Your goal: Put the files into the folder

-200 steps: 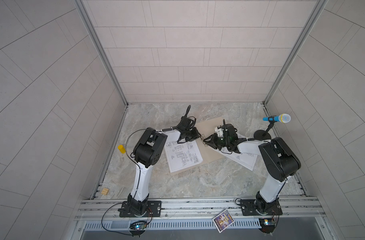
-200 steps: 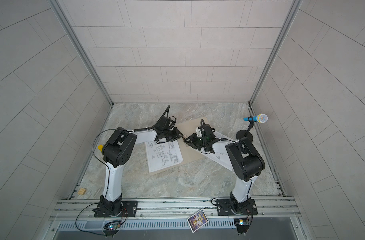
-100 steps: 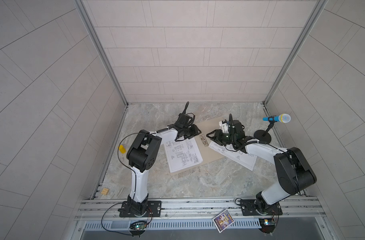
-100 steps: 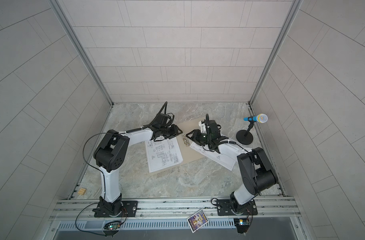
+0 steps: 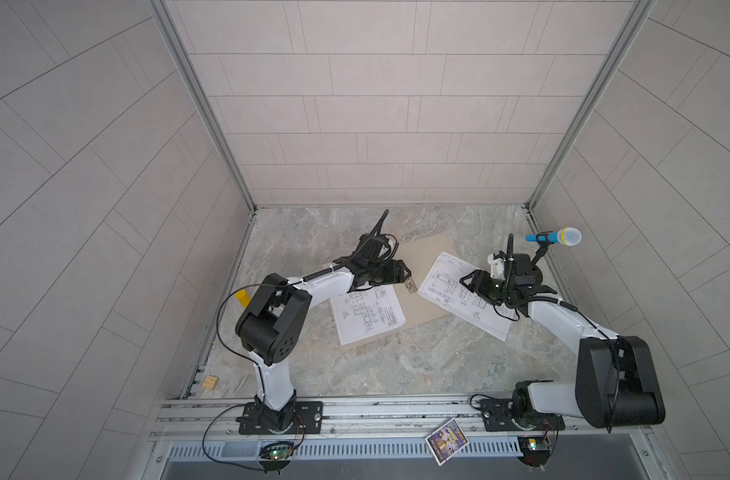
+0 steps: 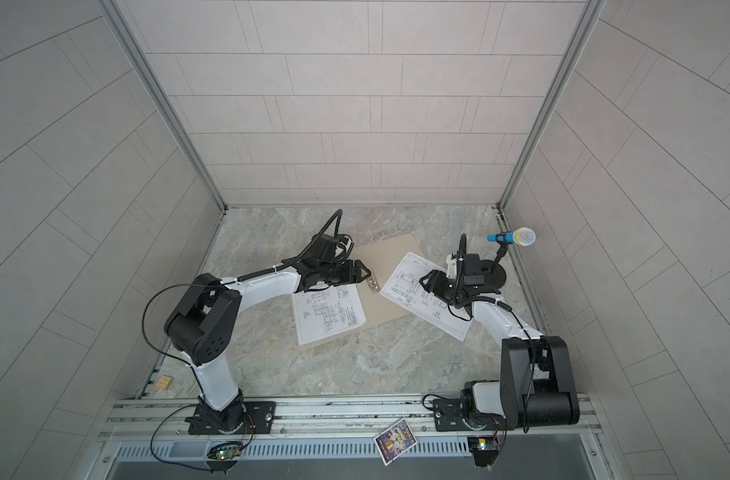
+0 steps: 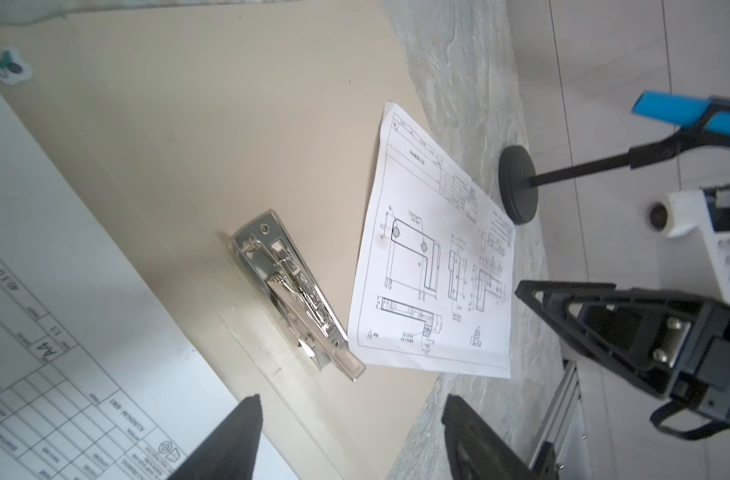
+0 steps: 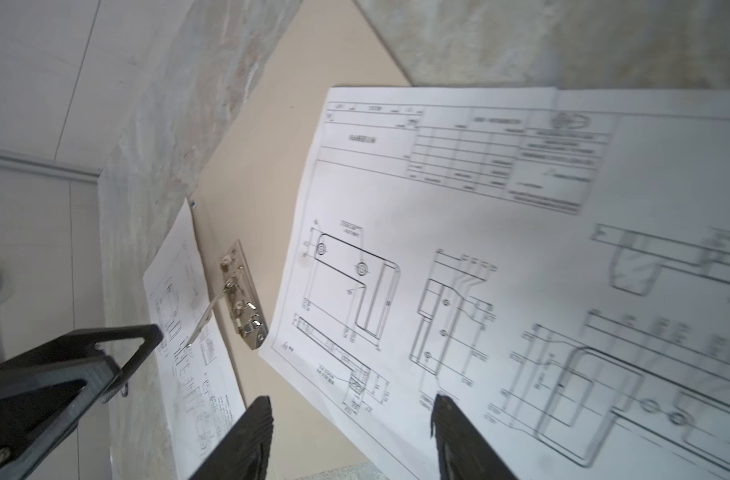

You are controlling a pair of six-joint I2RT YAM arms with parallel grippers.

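Right now both files lie on the flat tan cardboard folder (image 5: 423, 255), which is spread open on the grey marbled bench (image 5: 396, 365). One white paper sheet printed with black line drawings (image 5: 367, 316) lies on the folder's left flap. The second printed sheet (image 5: 444, 282) sits askew, partly on the right flap and partly out on the bench. A shiny metal clip (image 7: 297, 299) sits at the spine between them, just beside the second sheet's corner.

My left gripper (image 7: 351, 436) hovers near the spine, jaws parted and empty. My right gripper (image 8: 351, 436) hangs over the second sheet, likewise spread and holding nothing.

I expect these sheets to be light, thin and floppy. Lying flat, they offer no edge to pinch, and they will likely skate on the smooth card. I would press down and drag the second sheet, or take it where it overhangs the folder's edge. The folder looks stiffer, but a flap may hinge if nudged.
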